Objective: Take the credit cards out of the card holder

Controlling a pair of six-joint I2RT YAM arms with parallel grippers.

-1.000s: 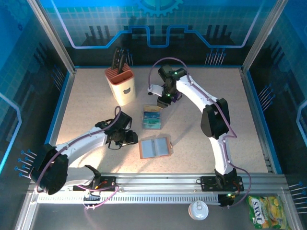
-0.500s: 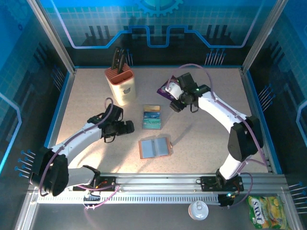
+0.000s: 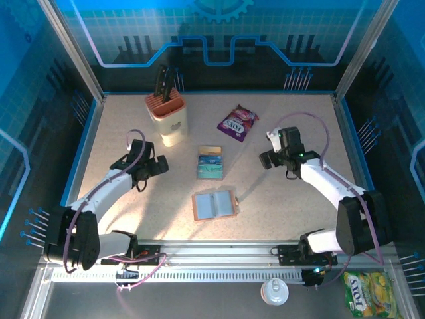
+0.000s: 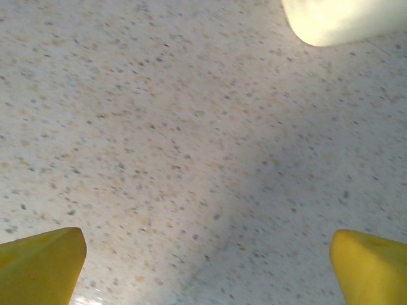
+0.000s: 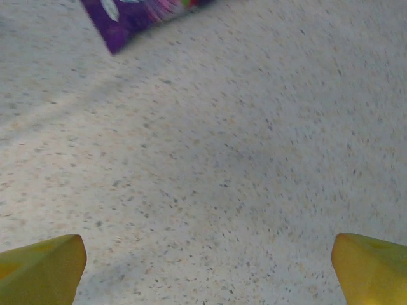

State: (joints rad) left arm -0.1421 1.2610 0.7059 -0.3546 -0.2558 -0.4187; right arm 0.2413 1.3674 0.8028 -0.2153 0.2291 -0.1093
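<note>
Card holder point(image 3: 214, 205): lying open on the surface point(image 3: 119, 133), front centre.
Credit cards point(image 3: 210, 163): stacked just behind the holder, not touching it.
Left jaws: wide, empty, left of the cards.
Right jaws: wide, empty, right of the cards, below the purple packet point(image 3: 237, 122).

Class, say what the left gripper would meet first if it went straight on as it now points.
The left gripper would probably meet bare tabletop first; the cream knife block sits right of its line, depth unclear.
</note>
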